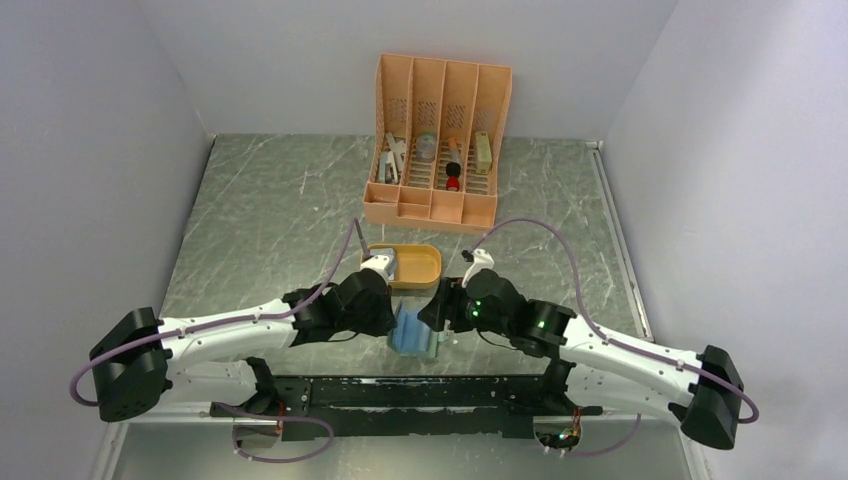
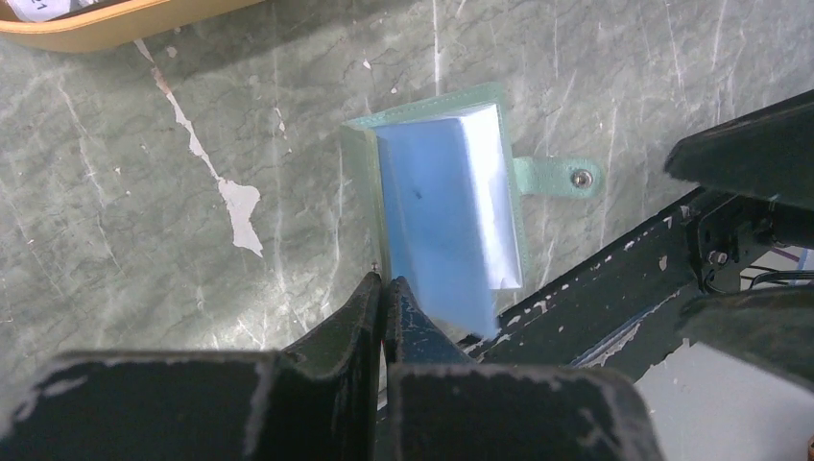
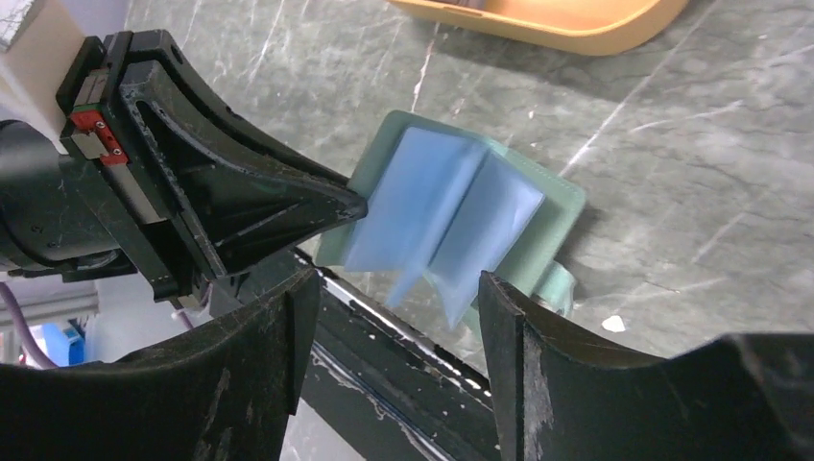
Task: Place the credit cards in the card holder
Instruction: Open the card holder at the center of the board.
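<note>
The grey-green card holder [image 1: 412,335] lies open between my two grippers, its clear blue-tinted pockets fanned upward. It also shows in the left wrist view [image 2: 442,211] and the right wrist view [image 3: 461,206]. My left gripper [image 2: 382,280] is shut at the corner of the holder's left cover, with a thin pale strip between its pads; its tip shows in the right wrist view [image 3: 350,205]. My right gripper [image 3: 394,283] is open and empty, above the holder's right side. Greyish credit cards [image 1: 383,265] lie in the orange oval tray [image 1: 425,270].
The tray stands just beyond the holder, and its rim shows in both wrist views [image 2: 96,34] [image 3: 576,24]. A tall orange slotted organizer [image 1: 435,150] with small items stands at the back. The black base rail [image 1: 420,395] runs along the near edge.
</note>
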